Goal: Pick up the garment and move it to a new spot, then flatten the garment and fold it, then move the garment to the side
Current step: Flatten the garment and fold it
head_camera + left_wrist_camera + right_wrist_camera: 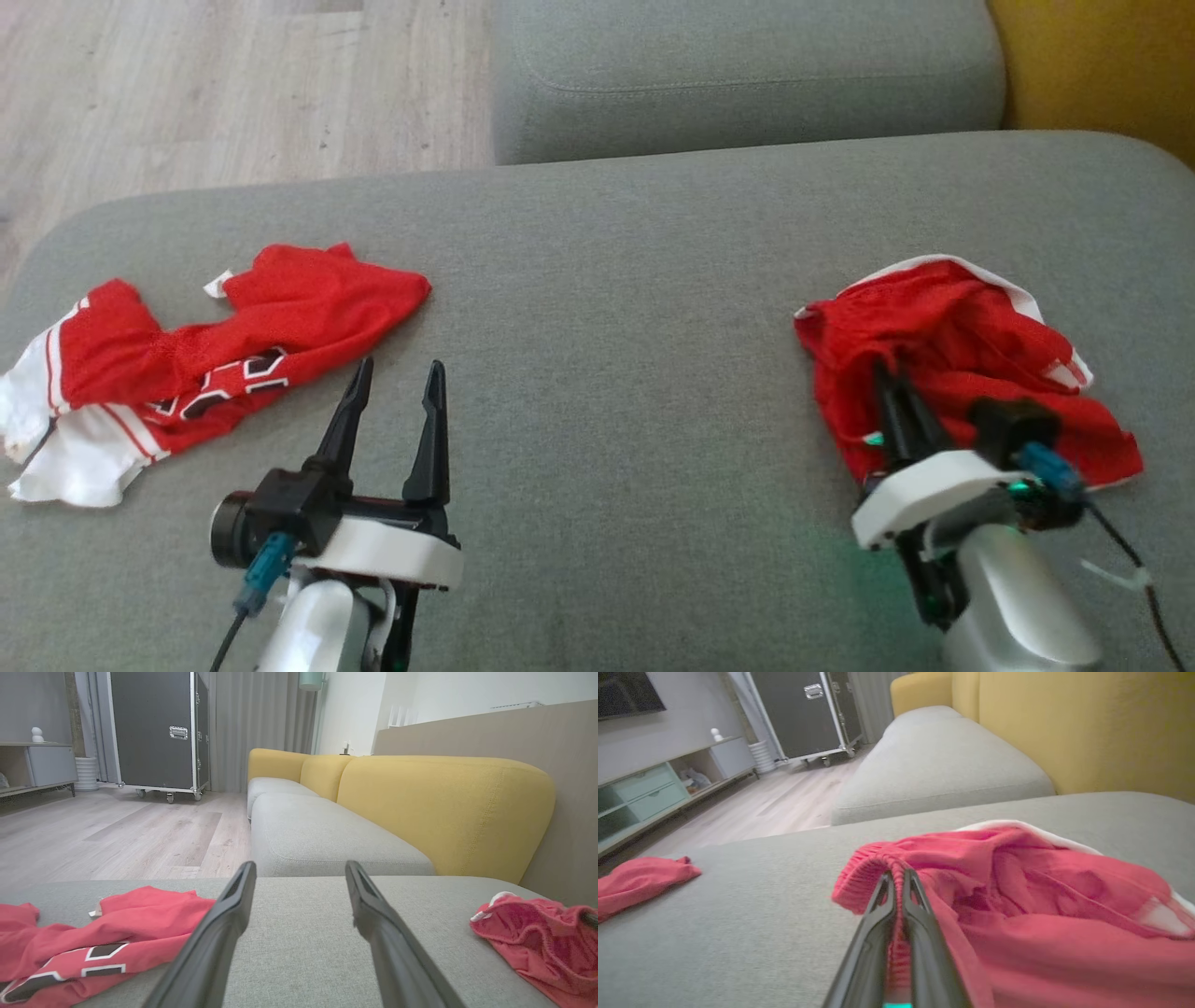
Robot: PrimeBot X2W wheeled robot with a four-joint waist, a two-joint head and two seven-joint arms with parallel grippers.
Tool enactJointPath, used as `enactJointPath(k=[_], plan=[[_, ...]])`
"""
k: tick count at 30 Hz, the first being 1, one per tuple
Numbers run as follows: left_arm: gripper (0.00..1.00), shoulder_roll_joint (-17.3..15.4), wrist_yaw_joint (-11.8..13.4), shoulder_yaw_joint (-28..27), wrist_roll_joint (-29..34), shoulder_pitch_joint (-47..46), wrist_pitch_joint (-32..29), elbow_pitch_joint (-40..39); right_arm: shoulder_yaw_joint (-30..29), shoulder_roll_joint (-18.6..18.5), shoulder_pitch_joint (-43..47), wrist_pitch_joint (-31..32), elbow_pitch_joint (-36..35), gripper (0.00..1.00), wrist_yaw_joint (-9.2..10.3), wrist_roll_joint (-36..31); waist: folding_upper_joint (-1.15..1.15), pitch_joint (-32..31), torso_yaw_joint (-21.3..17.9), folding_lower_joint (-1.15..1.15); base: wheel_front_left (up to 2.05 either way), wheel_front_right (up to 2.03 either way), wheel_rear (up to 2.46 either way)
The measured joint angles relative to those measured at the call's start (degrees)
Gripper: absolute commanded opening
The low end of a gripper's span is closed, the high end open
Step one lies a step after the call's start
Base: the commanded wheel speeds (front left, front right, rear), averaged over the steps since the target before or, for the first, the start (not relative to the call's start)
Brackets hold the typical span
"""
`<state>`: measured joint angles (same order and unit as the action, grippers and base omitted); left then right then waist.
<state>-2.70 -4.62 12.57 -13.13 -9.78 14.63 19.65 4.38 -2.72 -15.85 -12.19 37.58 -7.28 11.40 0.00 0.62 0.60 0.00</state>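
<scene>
Garment [1017, 896] waistband pinched between right jaws; rest crumpled on sofa [607, 280].

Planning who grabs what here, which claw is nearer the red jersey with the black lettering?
Left. The left claw stands open just right of the red jersey; the right claw is far off to the right, shut on the red shorts.

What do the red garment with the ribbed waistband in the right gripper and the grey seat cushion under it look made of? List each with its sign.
The red garment: thin matte knit, likely sports polyester; limp folds, ribbed elastic waistband pinched by the right gripper. The grey seat cushion: woven upholstery fabric, matte; fine heathered weave shows.
</scene>
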Motion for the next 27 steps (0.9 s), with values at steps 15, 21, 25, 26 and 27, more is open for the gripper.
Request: enactJointPath(k=[15,21,25,26,27], plan=[[1.0,0.0,0.1,1.4,-0.5,0.1,0.0,0.3,19.1,-0.4,-9.7,3.2,3.2,0.0,0.0,0.1,0.0,0.7,5.9,0.0,0.0,0.0,0.0],[1.0,0.0,0.1,2.5,-1.0,0.0,0.0,0.6,23.7,-0.6,-14.9,2.3,9.5,0.0,0.0,-0.8,0.0,1.8,9.0,0.0,0.0,0.0,0.0],[1.0,0.0,0.1,2.8,-1.1,-0.7,0.0,0.6,27.4,-0.8,-16.9,1.9,12.5,0.56,0.0,1.1,0.0,2.7,11.1,0.0,0.0,0.0,0.0],[1.0,0.0,0.1,2.8,-1.3,-1.0,0.0,0.6,28.4,-0.8,-17.2,1.9,13.1,1.0,0.0,1.4,0.0,2.9,11.5,0.0,0.0,0.0,0.0],[1.0,0.0,0.2,2.9,-1.6,-1.1,0.0,0.6,29.0,-0.8,-17.6,1.6,13.6,1.0,0.0,2.1,0.0,3.1,11.8,0.0,0.0,0.0,0.0]])
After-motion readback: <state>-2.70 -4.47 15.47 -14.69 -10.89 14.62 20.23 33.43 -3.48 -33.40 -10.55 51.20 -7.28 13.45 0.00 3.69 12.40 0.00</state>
